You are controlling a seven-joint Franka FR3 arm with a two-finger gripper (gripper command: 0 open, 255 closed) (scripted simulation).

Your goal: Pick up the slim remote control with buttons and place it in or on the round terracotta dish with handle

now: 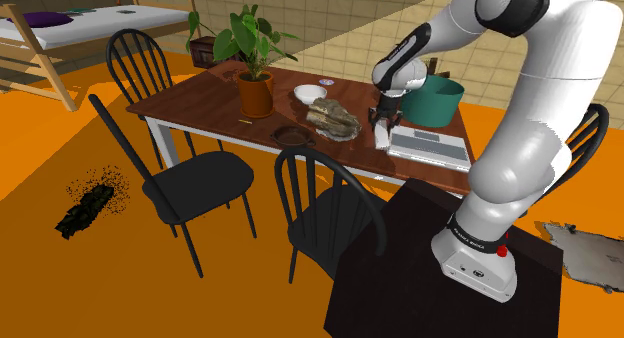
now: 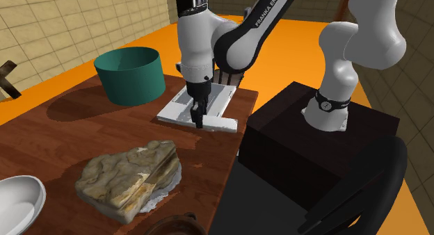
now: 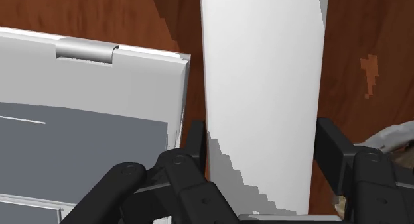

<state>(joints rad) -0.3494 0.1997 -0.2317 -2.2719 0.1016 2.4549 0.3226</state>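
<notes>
Though the gripper point(image 3: 262, 140) has its two black fingers point(image 3: 194, 140) set against the long edges of the white remote control point(image 3: 262, 63), clasping it as far as the wrist view lets me judge, the hold seems to sit near one end of a long, smooth slab. The remote lies on the dark wood table point(image 3: 351, 30), just beside the closed grey laptop point(image 3: 86, 116) and roughly parallel to its edge. No buttons can be made out on its plain white face, and its near end is cut off under the hand.

Lifted from so far off centre, it may droop or swivel between the pads and slip out. A low carry could also catch the laptop's corner. Beyond, toward the shoulder view's left, a mottled rock-like lump point(image 1: 333, 119) stands between the gripper and the round dark-brown dish point(image 1: 292, 136) near the table's front edge, so a straight, low path risks knocking it. The dish's handle is hard to pick out, and the second exterior view cuts the dish off at its lower edge. Farther back stand a teal tub point(image 1: 437, 101) and a potted plant point(image 1: 255, 66).
</notes>
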